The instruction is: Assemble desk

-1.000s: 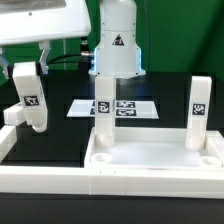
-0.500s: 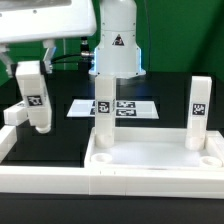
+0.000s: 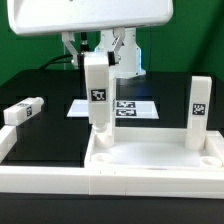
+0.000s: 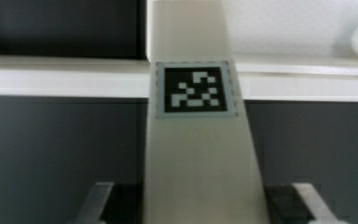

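Exterior view: upright leg (image 3: pixel 97 95) at tabletop (image 3: pixel 150 178) rear corner.
Claw (image 4: pixel 197 203): pinching another leg, in front of that one.
Open room: black desk (image 3: pixel 55 140) between tabletop and lying leg (image 3: pixel 22 112).

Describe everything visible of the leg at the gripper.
The held leg is a white, plastic-looking square-section bar with a black-and-white tag on one face. It stands upright, upper end gripped by the gripper, lower end in the air, in front of the leg standing at the far corner of the tabletop on the exterior view's left.
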